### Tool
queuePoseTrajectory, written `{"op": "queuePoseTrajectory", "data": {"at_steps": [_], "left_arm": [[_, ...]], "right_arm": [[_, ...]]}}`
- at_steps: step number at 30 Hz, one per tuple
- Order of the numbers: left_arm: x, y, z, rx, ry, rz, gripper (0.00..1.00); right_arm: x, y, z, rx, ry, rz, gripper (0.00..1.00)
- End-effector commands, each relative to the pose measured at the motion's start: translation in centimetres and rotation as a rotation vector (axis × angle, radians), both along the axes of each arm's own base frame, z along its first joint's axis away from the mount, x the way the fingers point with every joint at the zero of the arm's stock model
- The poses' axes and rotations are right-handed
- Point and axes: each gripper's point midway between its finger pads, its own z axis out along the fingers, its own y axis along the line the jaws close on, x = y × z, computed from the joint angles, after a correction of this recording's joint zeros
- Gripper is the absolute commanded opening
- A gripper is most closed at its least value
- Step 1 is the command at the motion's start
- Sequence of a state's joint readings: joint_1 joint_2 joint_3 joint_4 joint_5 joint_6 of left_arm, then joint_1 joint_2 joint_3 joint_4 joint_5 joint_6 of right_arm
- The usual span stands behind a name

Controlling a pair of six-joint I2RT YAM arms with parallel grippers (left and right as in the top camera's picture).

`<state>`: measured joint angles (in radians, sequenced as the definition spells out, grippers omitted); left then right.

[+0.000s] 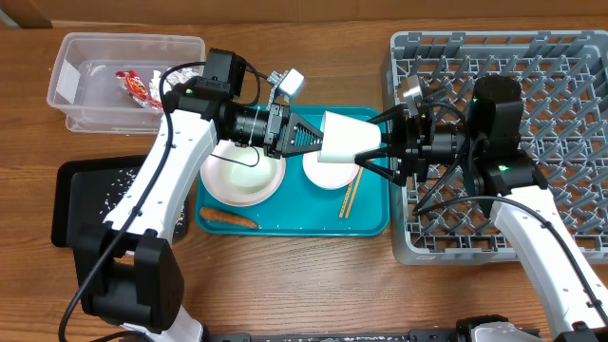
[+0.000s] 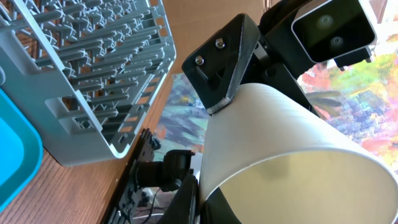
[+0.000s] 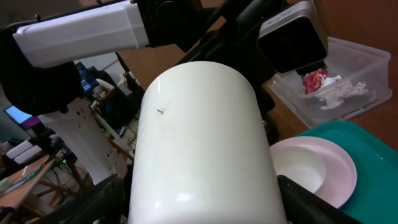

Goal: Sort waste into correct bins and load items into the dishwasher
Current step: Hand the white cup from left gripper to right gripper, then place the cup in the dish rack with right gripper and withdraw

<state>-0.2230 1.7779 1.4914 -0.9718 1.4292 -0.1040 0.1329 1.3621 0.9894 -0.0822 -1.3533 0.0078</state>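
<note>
Dish rack (image 1: 494,43): grey, on the right; the cup's destination, so aim for a free row of pegs near its left edge
Teal tray (image 1: 313,217): directly below the handover
White cup (image 1: 344,138): in mid-air over the tray, lying sideways between both arms
Left gripper (image 1: 321,136): clamped on the cup, one finger pressed to its wall; I judge it should release only once the other grip is firm
Right gripper (image 1: 370,142): spread wide, straddling the cup's other end; contact cannot be told, as the right wrist view's lower edge cuts off its fingers
Chopsticks (image 1: 349,195): upper ends hidden beneath the cup
</note>
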Motion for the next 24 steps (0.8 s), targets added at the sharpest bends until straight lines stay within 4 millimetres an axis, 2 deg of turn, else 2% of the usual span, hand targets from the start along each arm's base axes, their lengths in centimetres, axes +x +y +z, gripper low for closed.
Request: {"op": "queuePoseTrajectory", "data": {"at_steps": [1, 8, 13, 14, 17, 20, 21, 24], "left_arm": [[0.3, -0.1, 0.2, 0.012, -0.035, 0.003, 0.04], [0.3, -0.1, 0.2, 0.012, -0.035, 0.003, 0.04], [0.7, 0.0, -0.9, 0.077, -0.027, 0.028, 0.1], [0.8, 0.1, -1.2, 0.098, -0.024, 0.036, 0.13], [1.3, 0.4, -2.4, 0.169, -0.032, 0.063, 0.45], [2.4, 1.6, -4.0, 0.268, -0.04, 0.12, 0.56], [2.8, 2.2, -4.5, 0.301, -0.042, 0.14, 0.57], [3.8, 4.5, -6.4, 0.44, -0.009, 0.226, 0.57]], "right_arm": [[-0.8, 0.5, 1.2, 0.019, -0.036, 0.054, 0.73], [-0.8, 0.5, 1.2, 0.019, -0.036, 0.054, 0.65], [-0.8, 0.5, 1.2, 0.02, -0.038, 0.054, 0.62], [-0.8, 0.5, 1.2, 0.02, -0.038, 0.054, 0.6], [-0.8, 0.5, 1.2, 0.02, 0.002, 0.05, 0.56], [-0.3, 0.5, 0.9, 0.009, 0.073, 0.015, 0.5], [0.2, 0.4, 0.6, -0.002, 0.099, -0.015, 0.46], [2.0, 0.0, -1.0, -0.058, 0.167, -0.144, 0.45]]}}
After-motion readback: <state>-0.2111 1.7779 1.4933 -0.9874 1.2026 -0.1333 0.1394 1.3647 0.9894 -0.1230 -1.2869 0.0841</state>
